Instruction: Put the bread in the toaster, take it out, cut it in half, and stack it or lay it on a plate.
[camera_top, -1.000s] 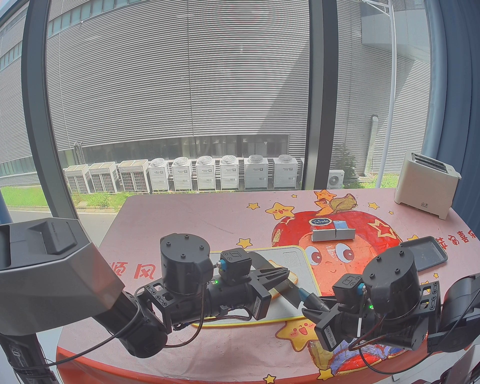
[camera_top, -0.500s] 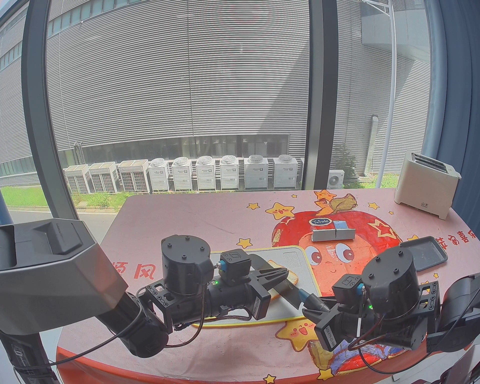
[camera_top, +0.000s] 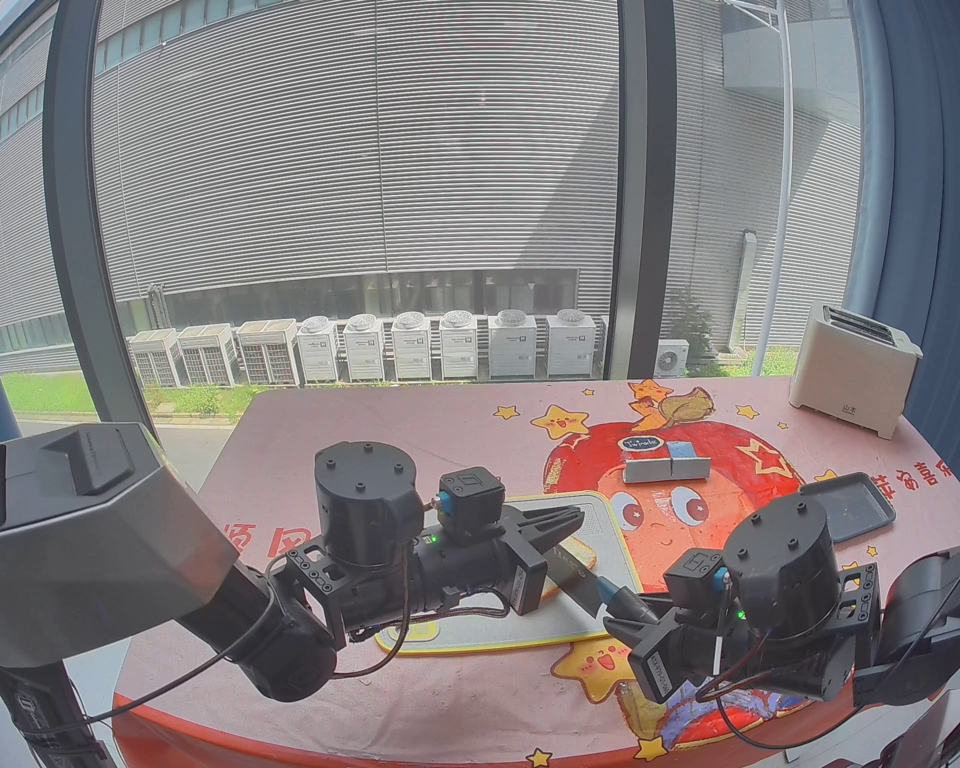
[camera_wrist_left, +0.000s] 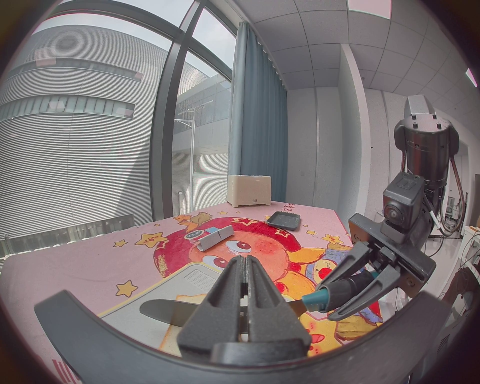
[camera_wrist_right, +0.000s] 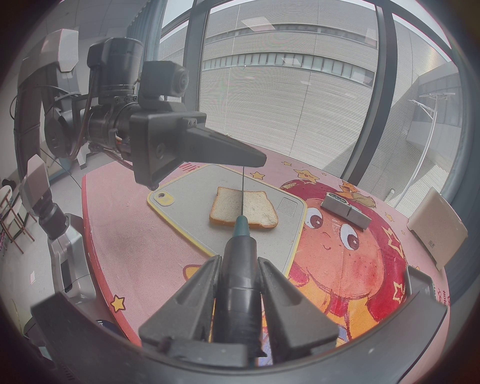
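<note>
Left pincer (camera_top: 575, 520): you had it pressed together, empty, above the bread (camera_wrist_right: 243, 207).
Right pincer (camera_top: 620, 612): yours clamped the knife (camera_wrist_right: 240, 245) handle, blade across bread.

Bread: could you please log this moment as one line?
left gripper shut, over cutting board | right gripper shut on knife | blade over bread | bread on cutting board

Your left gripper (camera_top: 574, 520) points across toward your right side and hangs higher than the other one. Its fingers (camera_wrist_left: 265, 300) are pressed flat together with nothing between them. Your right gripper (camera_top: 625, 612) is lower and closer to you, pointing forward and a little to the left. Its fingers (camera_wrist_right: 295, 310) are clamped on the handle of the knife (camera_wrist_right: 239, 255). Both forearms lie almost level.
</note>
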